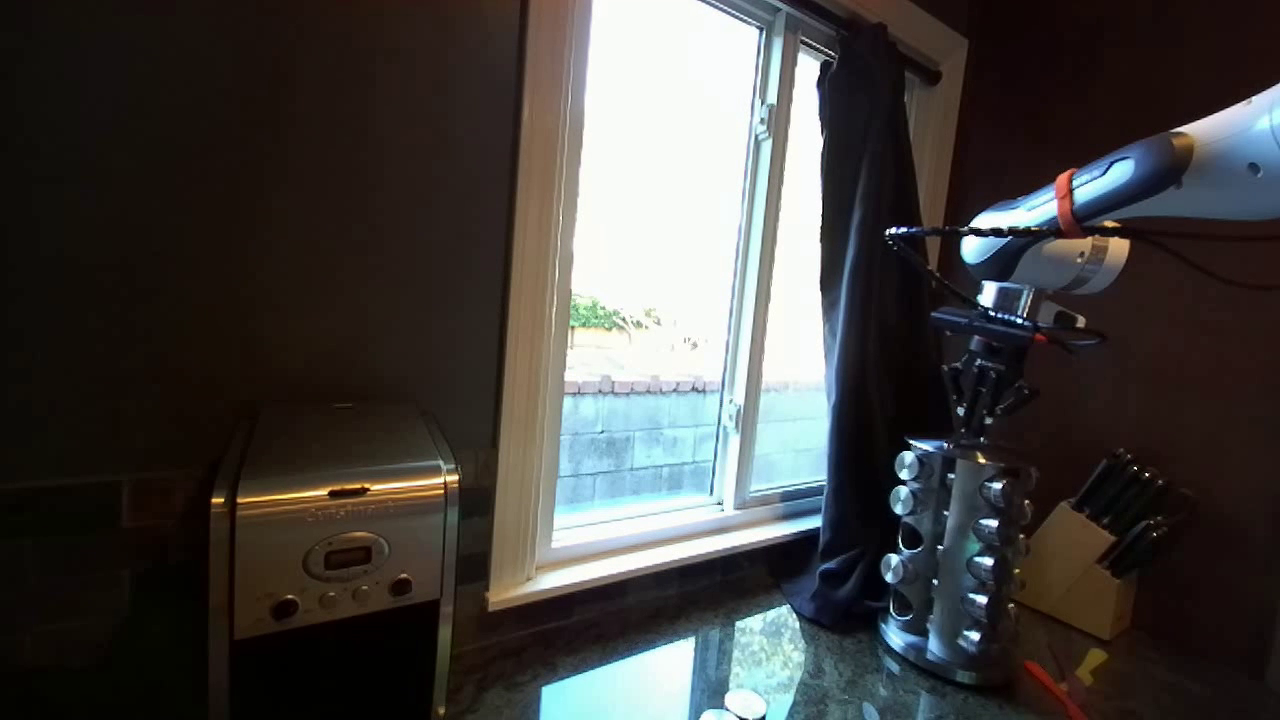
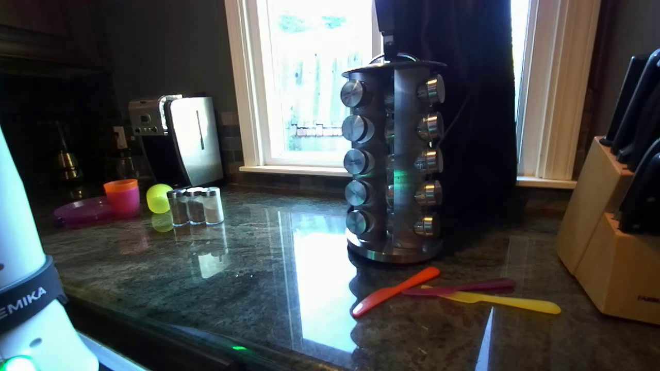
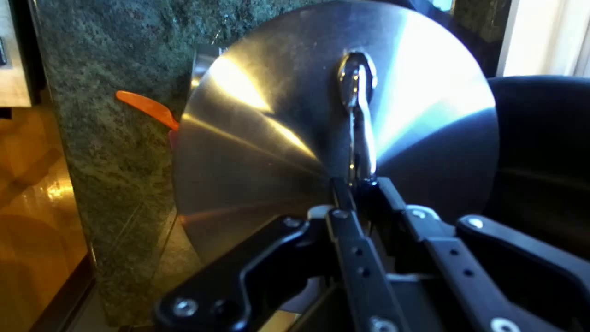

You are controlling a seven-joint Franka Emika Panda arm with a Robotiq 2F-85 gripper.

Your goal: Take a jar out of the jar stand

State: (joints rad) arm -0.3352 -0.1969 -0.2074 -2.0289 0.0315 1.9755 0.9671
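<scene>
The jar stand, a tall silvery cylinder with columns of small shiny round jars, stands upright on the dark counter in both exterior views (image 1: 958, 570) (image 2: 411, 154). Several jars sit in its top tier. In an exterior view, a few round slots (image 1: 911, 536) look dark. In the wrist view the stand's round metal lid (image 3: 249, 161) carries a shiny arched handle (image 3: 364, 133). My gripper (image 3: 359, 182) points down at the lid, its fingers close together on either side of this handle and seemingly shut on it. The gripper also shows in both exterior views (image 1: 972, 430) (image 2: 390, 50).
A pale knife block (image 1: 1075, 570) stands beside the stand. A dark curtain (image 1: 870, 350) hangs behind it. Orange (image 2: 394, 292), purple (image 2: 479, 287) and yellow (image 2: 508, 302) plastic knives lie in front. Small jars (image 2: 195, 207), a yellow ball (image 2: 158, 198) and a silver appliance (image 2: 198, 139) stand farther along.
</scene>
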